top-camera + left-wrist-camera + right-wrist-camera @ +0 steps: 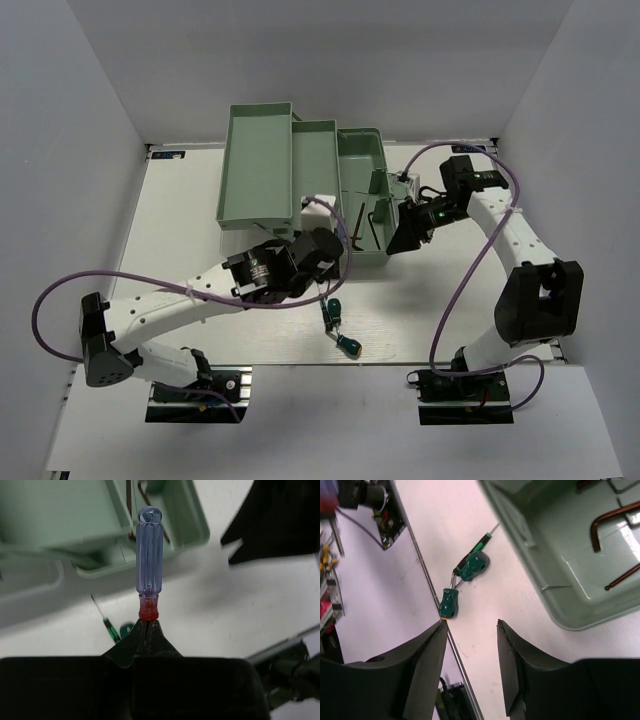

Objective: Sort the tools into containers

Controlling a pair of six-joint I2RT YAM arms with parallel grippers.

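Risk here: the left claw (148,625) pinches the blue screwdriver (149,555) only at its slim red collar, so the long handle could swivel or slip free short of the toolbox base (197,527). That claw is clamped tight. The right claw (471,625) hangs part open, empty, over the table (445,525) near the green tools (470,567).

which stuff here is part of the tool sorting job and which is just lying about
Job: blue-handled screwdriver, green-handled screwdrivers, hex keys, mint toolbox trays.
Not the job: purple cables, black arm base plates.
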